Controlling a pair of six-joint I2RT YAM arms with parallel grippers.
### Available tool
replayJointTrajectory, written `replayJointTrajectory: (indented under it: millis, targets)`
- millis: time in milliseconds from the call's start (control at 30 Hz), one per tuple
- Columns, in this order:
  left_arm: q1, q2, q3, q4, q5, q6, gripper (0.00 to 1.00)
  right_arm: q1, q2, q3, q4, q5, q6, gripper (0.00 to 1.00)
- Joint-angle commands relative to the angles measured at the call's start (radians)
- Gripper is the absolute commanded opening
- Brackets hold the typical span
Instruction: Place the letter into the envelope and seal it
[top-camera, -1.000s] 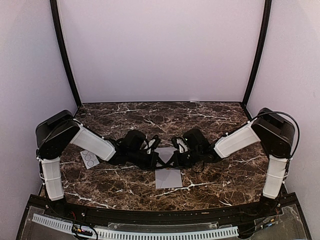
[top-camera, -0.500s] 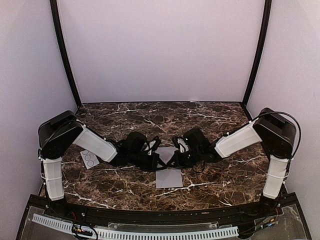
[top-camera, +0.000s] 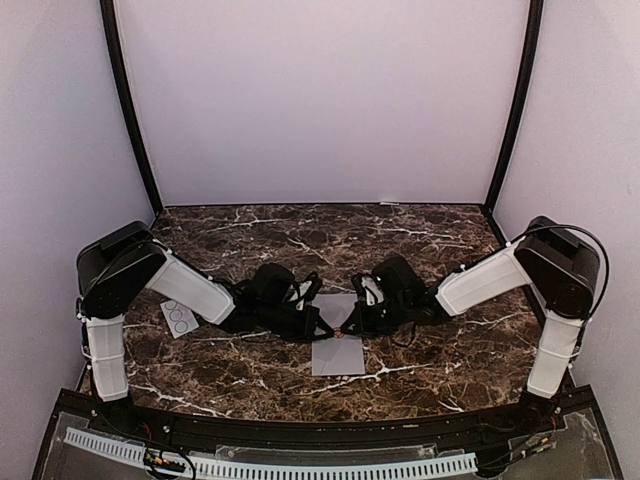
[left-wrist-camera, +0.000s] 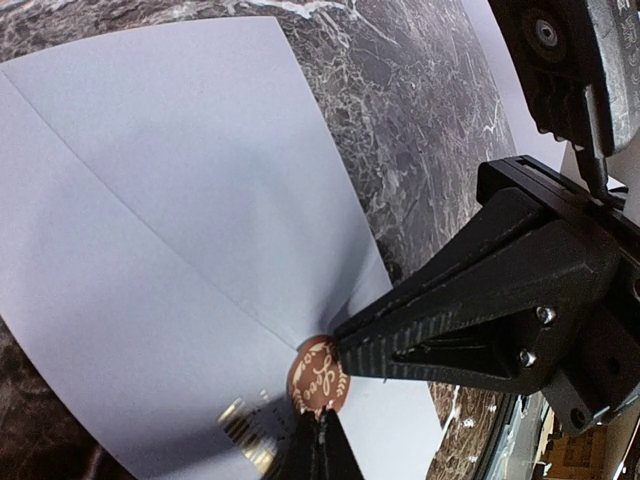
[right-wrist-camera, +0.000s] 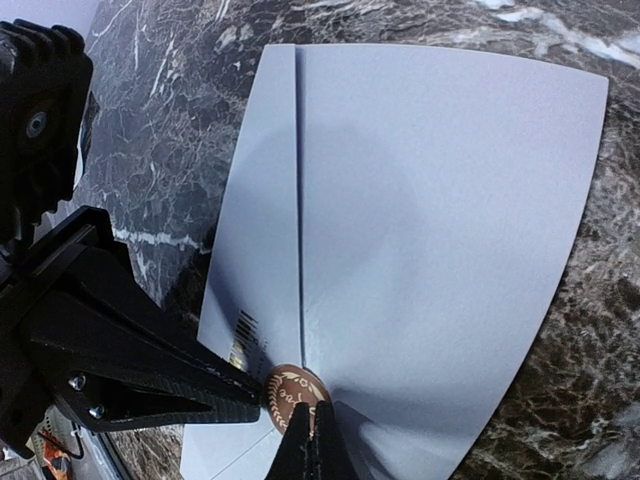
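White arm links (top-camera: 190, 287), black ribbed left claw (right-wrist-camera: 247, 386)

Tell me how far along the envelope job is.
Done: the envelope flap is folded down, with a round brown sticker on its tip. In hand: the left gripper and right gripper, both shut, press their tips at that sticker. Left: lifting both away. No letter shows, presumably inside.

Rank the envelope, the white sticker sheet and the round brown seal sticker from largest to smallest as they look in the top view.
1. the envelope, though partly covered
2. the white sticker sheet, clearly smaller
3. the round brown seal sticker, just a small dot
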Motion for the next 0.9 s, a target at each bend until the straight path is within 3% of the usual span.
replayJointTrajectory:
  millis: [0, 500, 700, 767, 867]
  targets:
    - [-0.002, 0.028, -0.014, -0.102, -0.047, 0.011, 0.0, -0.002, -0.008, -0.022, 0.0, -0.026, -0.013, 0.0]
    - [-0.001, 0.023, -0.002, -0.096, -0.04, 0.018, 0.0, 0.046, 0.017, 0.026, -0.04, -0.029, -0.04, 0.0]
    - [0.0, -0.024, 0.014, -0.102, -0.056, 0.053, 0.01, 0.044, -0.072, 0.028, -0.045, -0.01, -0.043, 0.03]
    - [0.0, -0.101, 0.026, -0.122, -0.08, 0.081, 0.1, 0.044, -0.13, 0.023, -0.054, 0.007, -0.048, 0.15]
    - [0.0, -0.222, 0.022, -0.137, -0.127, 0.119, 0.35, 0.042, -0.239, 0.004, -0.069, 0.046, -0.059, 0.32]
